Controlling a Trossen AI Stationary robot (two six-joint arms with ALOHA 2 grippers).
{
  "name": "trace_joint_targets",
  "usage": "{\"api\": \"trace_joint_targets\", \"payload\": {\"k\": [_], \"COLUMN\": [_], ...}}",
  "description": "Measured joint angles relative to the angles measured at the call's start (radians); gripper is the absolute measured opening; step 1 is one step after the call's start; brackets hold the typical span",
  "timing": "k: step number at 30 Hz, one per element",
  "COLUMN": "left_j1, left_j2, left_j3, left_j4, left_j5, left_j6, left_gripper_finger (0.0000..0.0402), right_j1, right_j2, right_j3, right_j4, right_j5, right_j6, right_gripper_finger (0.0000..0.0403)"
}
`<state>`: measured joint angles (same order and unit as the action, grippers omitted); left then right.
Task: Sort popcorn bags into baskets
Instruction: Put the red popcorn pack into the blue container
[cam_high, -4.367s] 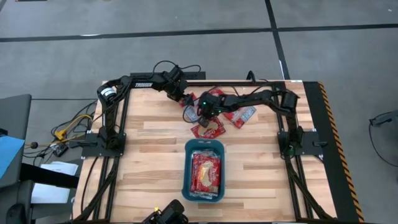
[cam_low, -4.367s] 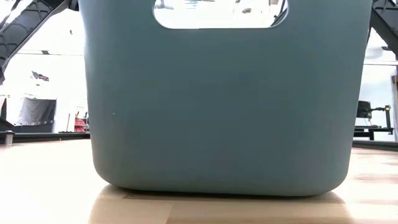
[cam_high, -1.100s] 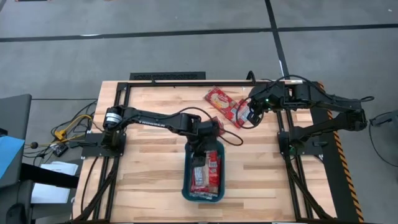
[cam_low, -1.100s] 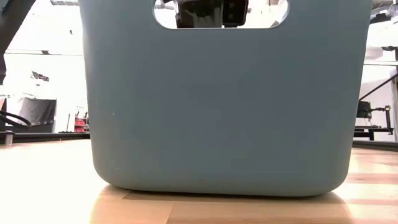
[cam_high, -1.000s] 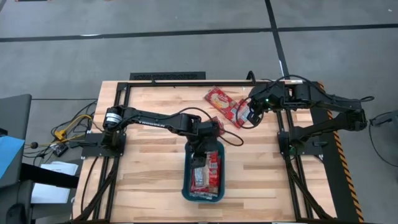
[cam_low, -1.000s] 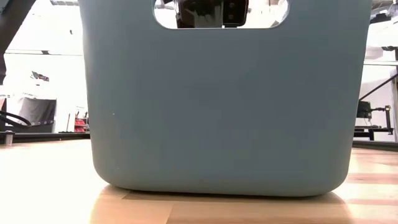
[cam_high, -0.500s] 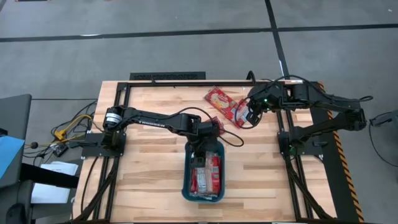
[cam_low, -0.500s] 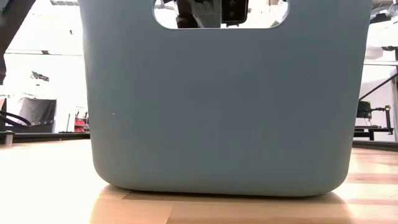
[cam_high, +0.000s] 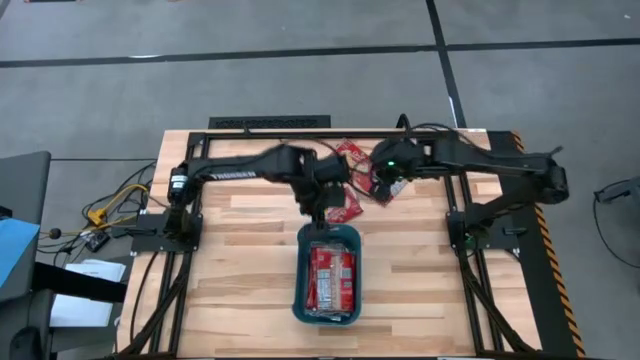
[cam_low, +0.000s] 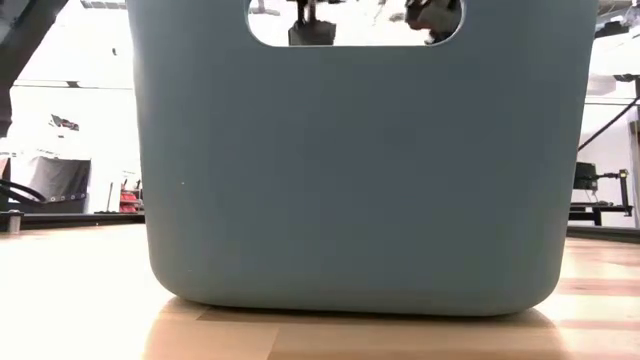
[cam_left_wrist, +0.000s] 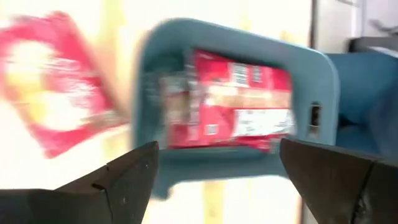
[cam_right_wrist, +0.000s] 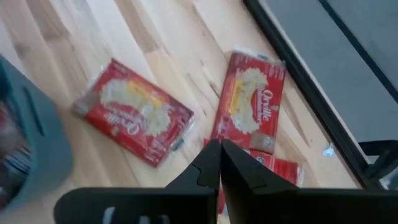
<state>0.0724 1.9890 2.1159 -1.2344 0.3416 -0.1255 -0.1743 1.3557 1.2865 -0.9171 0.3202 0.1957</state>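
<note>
While the basket (cam_left_wrist: 236, 106) lies ahead, the left end effector (cam_left_wrist: 214, 180) gapes empty.

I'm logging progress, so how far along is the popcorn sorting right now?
Partly done. Several popcorn bags already lie in the teal basket. Nothing is in hand: the left claw is open and empty just beyond the basket's far end, and the right claw is shut above the loose bags. At least three bags are left on the table.

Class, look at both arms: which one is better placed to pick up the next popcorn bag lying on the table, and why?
Probably the left. Its claw is open, just behind the basket, beside a loose bag. The right claw is shut above other bags.
</note>
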Motion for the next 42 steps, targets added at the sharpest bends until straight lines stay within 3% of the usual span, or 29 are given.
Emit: {"api": "trace_joint_targets", "payload": {"k": [5, 8, 11, 14, 18, 21, 24, 27, 30, 32, 37, 42], "left_j1": [0.088, 0.152, 0.200, 0.239, 0.278, 0.297, 0.309, 0.322, 0.346, 0.367, 0.426, 0.447], "left_j2": [-0.081, -0.158, -0.248, -0.368, -0.527, -0.591, -0.602, -0.590, -0.581, -0.561, -0.549, -0.536], "left_j3": [0.054, -0.009, -0.150, -0.381, -0.755, -1.005, -1.175, -1.271, -1.333, -1.363, -1.446, -1.480], "left_j4": [-0.141, -0.156, -0.099, 0.056, 0.446, 0.784, 1.031, 1.122, 1.128, 1.167, 1.303, 1.333], "left_j5": [-0.132, -0.154, -0.129, -0.056, 0.084, 0.175, 0.211, 0.215, 0.154, 0.091, 0.077, 0.017], "left_j6": [0.053, 0.052, 0.040, 0.010, -0.100, -0.227, -0.348, -0.391, -0.419, -0.458, -0.574, -0.601], "left_gripper_finger": [0.0320, 0.0319, 0.0319, 0.0319, 0.0319, 0.0319, 0.0319, 0.0319, 0.0319, 0.0319, 0.0319, 0.0319], "right_j1": [-0.002, -0.019, -0.043, -0.066, -0.101, -0.117, -0.117, -0.115, -0.103, -0.094, -0.103, -0.123], "right_j2": [0.130, 0.199, 0.244, 0.276, 0.299, 0.325, 0.365, 0.418, 0.461, 0.492, 0.527, 0.532], "right_j3": [-0.001, -0.005, -0.054, -0.132, -0.222, -0.261, -0.277, -0.277, -0.269, -0.268, -0.266, -0.266], "right_j4": [0.054, 0.086, 0.208, 0.308, 0.416, 0.458, 0.500, 0.524, 0.577, 0.626, 0.709, 0.758], "right_j5": [-0.007, -0.027, -0.129, -0.222, -0.315, -0.408, -0.457, -0.476, -0.480, -0.482, -0.495, -0.487], "right_j6": [-0.069, -0.097, -0.140, -0.152, -0.168, -0.173, -0.173, -0.173, -0.170, -0.161, -0.089, -0.022], "right_gripper_finger": [0.0025, 0.0018, 0.0016, 0.0016, 0.0016, 0.0014, 0.0015, 0.0017, 0.0016, 0.0014, 0.0019, 0.0018]}}
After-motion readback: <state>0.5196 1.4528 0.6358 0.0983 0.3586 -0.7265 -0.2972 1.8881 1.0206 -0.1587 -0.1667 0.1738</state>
